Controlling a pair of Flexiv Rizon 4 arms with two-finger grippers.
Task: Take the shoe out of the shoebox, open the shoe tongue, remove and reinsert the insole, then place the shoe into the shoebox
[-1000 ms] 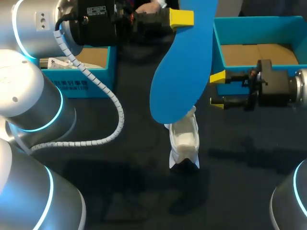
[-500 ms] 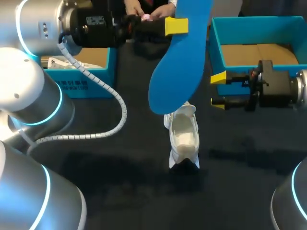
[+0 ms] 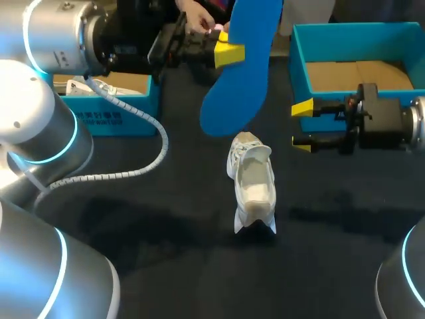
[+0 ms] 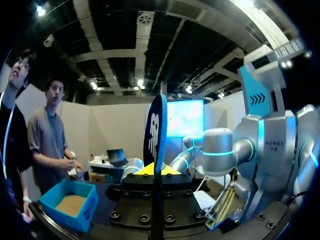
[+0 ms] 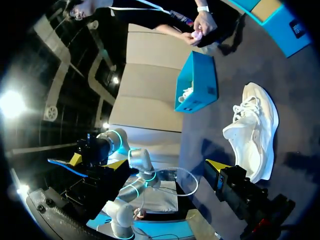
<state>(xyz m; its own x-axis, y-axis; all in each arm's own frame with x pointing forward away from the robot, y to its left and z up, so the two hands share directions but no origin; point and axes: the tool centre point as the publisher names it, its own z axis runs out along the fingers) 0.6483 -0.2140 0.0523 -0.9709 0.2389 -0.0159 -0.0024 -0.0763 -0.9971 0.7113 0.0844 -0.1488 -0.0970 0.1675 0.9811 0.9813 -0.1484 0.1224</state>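
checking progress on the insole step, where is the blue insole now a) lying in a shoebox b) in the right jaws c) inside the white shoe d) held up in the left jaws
D: the left jaws pinch the blue insole above the white shoe.

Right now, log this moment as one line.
left gripper: shut on flat blue insole, held aloft | white lace-up sneaker: on dark table | right gripper: open, empty | step: insole out, not yet reinserted
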